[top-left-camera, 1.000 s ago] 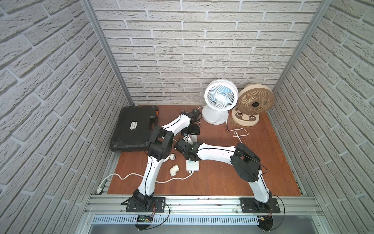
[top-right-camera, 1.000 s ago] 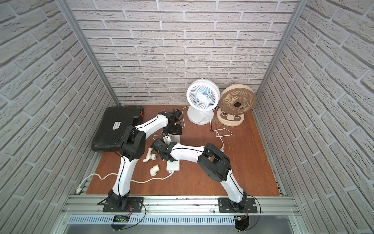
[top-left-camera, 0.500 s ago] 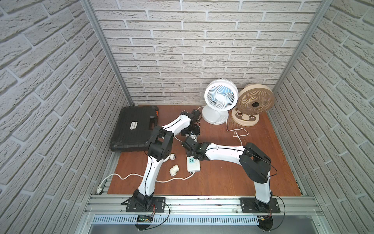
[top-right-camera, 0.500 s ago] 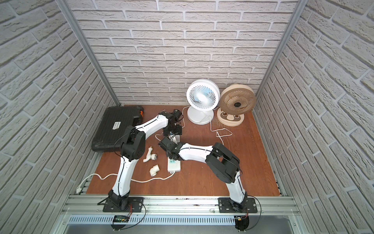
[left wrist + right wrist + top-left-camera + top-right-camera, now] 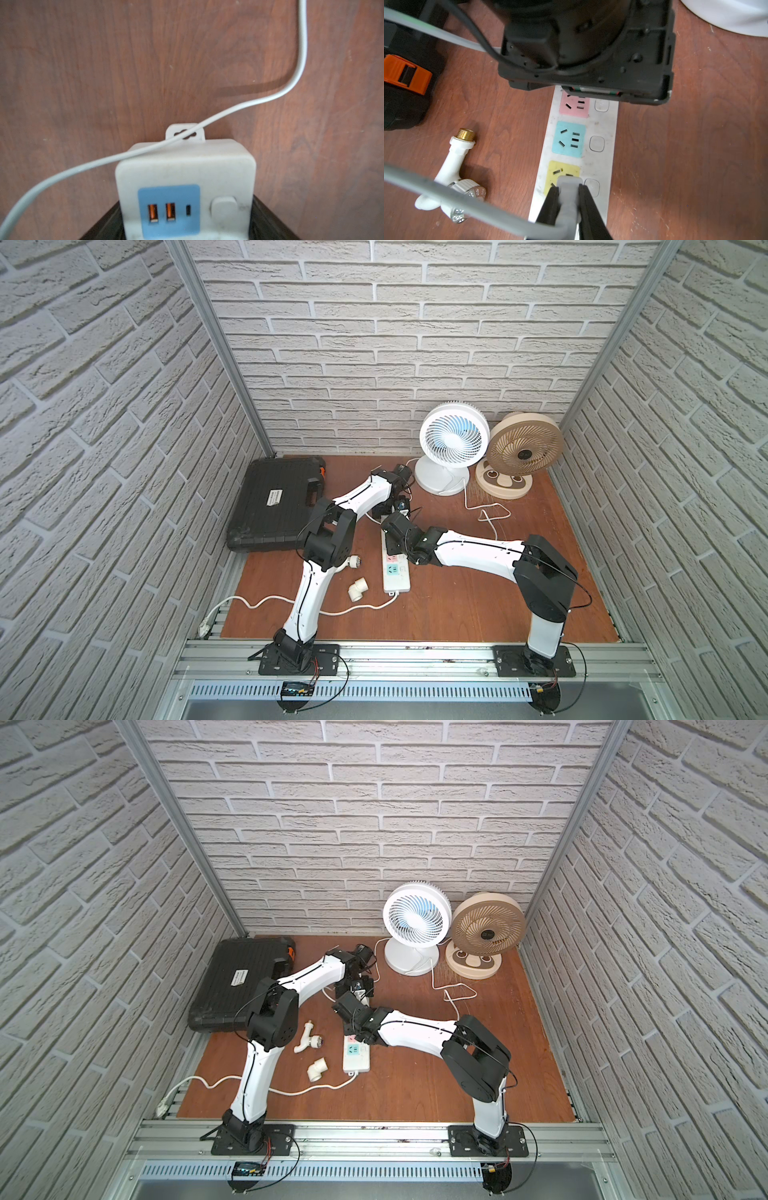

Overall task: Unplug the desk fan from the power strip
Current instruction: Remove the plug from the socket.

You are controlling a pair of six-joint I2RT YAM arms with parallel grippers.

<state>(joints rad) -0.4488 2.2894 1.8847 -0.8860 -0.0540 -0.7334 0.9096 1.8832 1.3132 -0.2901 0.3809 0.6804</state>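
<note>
My right end effector [image 5: 568, 189] is clenched on the grey-white plug [image 5: 568, 181], directly over the yellow socket of the power strip [image 5: 601, 128]. Can't tell if the prongs are seated. The pink and blue sockets further along the strip are bare. My left end effector [image 5: 187, 226] grasps the strip at its USB end, a dark finger against each side. The strip lies flat on the wood surface [image 5: 457, 605]. A white fan [image 5: 453, 443] and a beige fan [image 5: 525, 445] stand beyond the strip's USB end.
</note>
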